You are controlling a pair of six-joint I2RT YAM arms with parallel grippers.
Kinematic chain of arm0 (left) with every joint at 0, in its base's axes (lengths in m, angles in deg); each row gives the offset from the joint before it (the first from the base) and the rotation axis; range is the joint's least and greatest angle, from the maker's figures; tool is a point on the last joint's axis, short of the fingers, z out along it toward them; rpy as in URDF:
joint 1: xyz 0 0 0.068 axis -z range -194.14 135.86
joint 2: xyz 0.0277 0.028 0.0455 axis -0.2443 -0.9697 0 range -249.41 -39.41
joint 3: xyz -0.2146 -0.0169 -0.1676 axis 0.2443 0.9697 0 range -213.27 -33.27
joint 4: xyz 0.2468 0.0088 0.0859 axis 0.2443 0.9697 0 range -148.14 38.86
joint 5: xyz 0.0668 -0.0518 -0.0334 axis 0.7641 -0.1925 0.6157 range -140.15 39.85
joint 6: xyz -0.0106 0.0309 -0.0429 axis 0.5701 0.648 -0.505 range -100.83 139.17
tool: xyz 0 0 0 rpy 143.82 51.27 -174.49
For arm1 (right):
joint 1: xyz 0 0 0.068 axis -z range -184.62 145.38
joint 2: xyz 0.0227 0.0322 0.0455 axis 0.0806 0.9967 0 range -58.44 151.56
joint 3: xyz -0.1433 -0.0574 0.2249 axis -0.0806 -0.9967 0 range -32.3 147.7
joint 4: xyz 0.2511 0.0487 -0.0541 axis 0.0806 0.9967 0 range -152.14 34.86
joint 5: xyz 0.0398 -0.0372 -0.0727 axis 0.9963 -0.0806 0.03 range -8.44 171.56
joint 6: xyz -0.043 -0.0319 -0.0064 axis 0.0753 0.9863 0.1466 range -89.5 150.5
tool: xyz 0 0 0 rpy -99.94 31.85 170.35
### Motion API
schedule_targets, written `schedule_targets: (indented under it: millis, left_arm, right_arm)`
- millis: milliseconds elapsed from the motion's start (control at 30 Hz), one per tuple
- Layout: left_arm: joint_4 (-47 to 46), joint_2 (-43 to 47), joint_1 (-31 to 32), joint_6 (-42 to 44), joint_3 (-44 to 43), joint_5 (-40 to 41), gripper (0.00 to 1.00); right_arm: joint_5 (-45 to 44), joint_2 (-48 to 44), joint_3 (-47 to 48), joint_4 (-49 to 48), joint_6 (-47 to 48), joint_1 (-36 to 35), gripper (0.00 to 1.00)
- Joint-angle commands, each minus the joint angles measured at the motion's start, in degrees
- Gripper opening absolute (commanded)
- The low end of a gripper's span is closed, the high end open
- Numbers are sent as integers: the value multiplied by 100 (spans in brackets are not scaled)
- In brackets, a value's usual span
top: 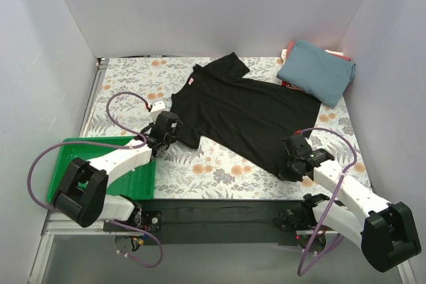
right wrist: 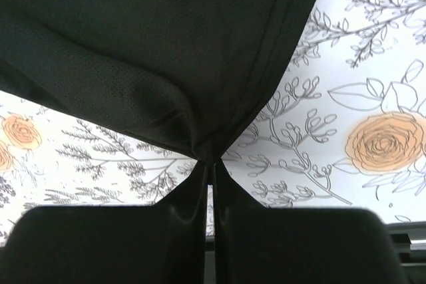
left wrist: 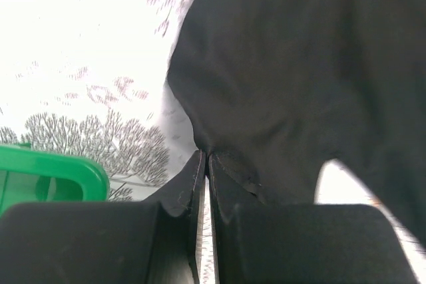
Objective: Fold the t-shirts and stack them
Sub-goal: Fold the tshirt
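While the teal shirt (top: 316, 71) lies folded, the black shirt (top: 246, 114) does not. The left hand (top: 170, 131) and right hand (top: 287, 164) pinch its edges.

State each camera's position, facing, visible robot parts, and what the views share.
Top external: above and behind the bases, looking down at the table; both arms show.
Left wrist: on the left arm, facing along the left tool, shut on the black t-shirt edge.
Right wrist: facing along the right tool, shut on its hem.
Shared: all show the black t-shirt.
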State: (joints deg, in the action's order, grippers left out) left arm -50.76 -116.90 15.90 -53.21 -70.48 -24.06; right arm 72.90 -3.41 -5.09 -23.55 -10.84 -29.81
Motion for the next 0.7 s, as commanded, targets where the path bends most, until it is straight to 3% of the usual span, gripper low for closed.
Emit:
schedule_targets:
  millis: [0,333,667]
  left_arm:
    - [53,542,-34,127,-286,46,0]
    - [387,1605,-25,110,-120,54,0]
    - [1168,2396,555,-188,-418,502,0]
  right_arm:
    - [111,-176,198,569,74,-65,1]
    - [111,-528,487,1080,3,-249,1]
    - [119,-660,839,1494,12,-609,1]
